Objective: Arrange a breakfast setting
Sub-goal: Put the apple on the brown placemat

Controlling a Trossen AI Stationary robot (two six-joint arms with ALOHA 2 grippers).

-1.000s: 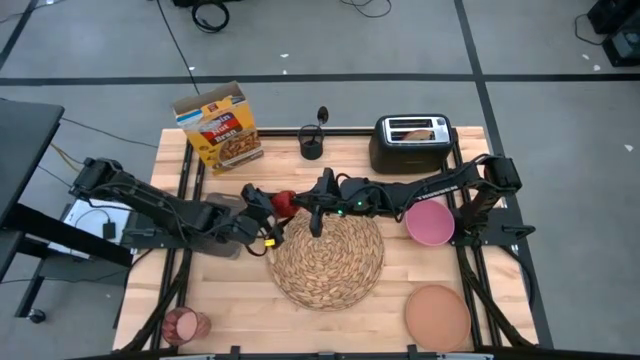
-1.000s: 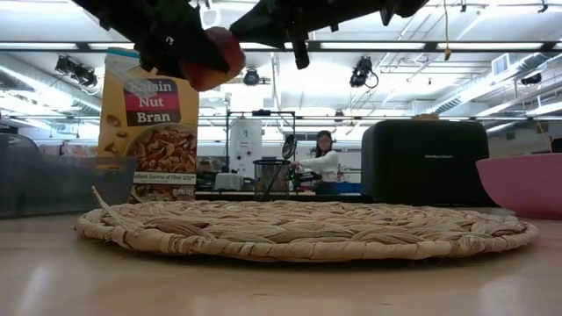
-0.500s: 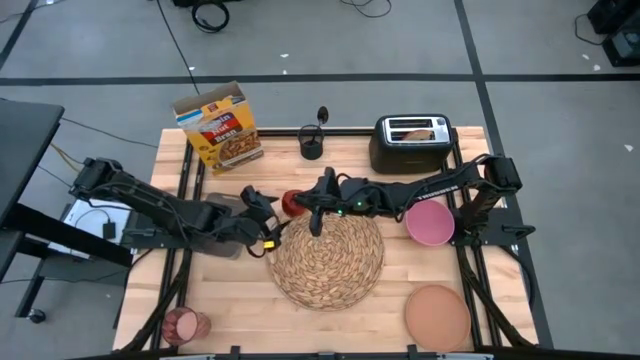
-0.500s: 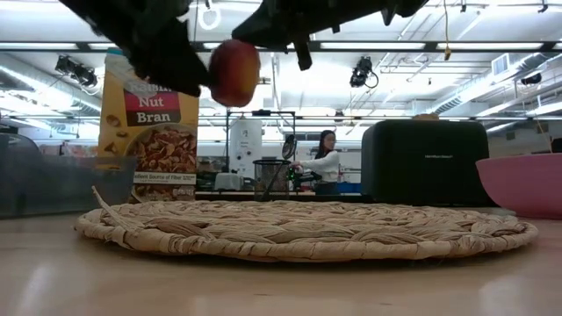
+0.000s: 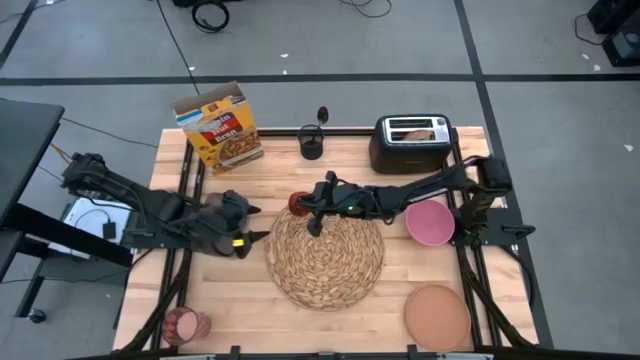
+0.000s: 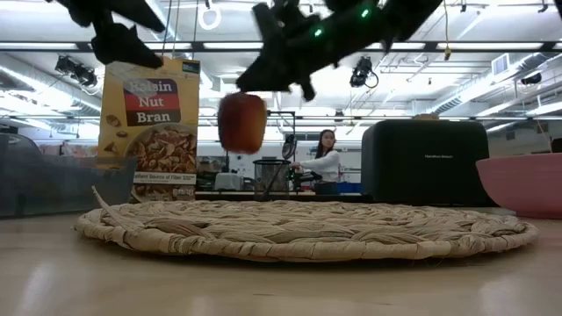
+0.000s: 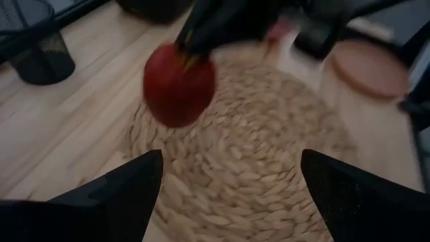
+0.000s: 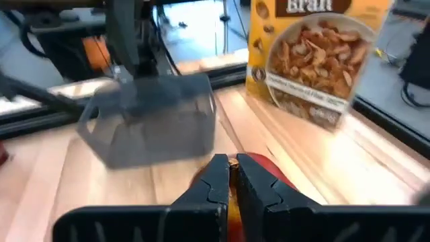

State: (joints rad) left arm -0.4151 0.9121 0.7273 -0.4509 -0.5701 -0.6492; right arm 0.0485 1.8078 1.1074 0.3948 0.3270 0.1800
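Overhead, the wooden table [image 5: 215,290] carries the large round woven straw placemat [image 5: 325,258] at its middle, flat on the boards. At the far edge stand the yellow-and-blue cereal box [image 5: 219,126] on the left side and the black toaster [image 5: 411,143] on the right, with a slice of toast [image 5: 420,131] sitting in its slot. A small black mesh cup [image 5: 312,144] stands between them. The pink bowl [image 5: 430,222] rests just off the mat's right side, and the salmon-brown plate [image 5: 437,316] lies near the front right corner. The translucent pink cup [image 5: 183,325] sits at the front left corner.

The right gripper [image 5: 306,203] reaches across to the mat's far left edge, its fingers closed tight on the small red apple [image 6: 241,122], which hangs in the air above the mat, clear of the weave. The left gripper [image 5: 252,222] sits apart to the left of the mat, fingers spread wide and holding nothing, pointed toward the apple.
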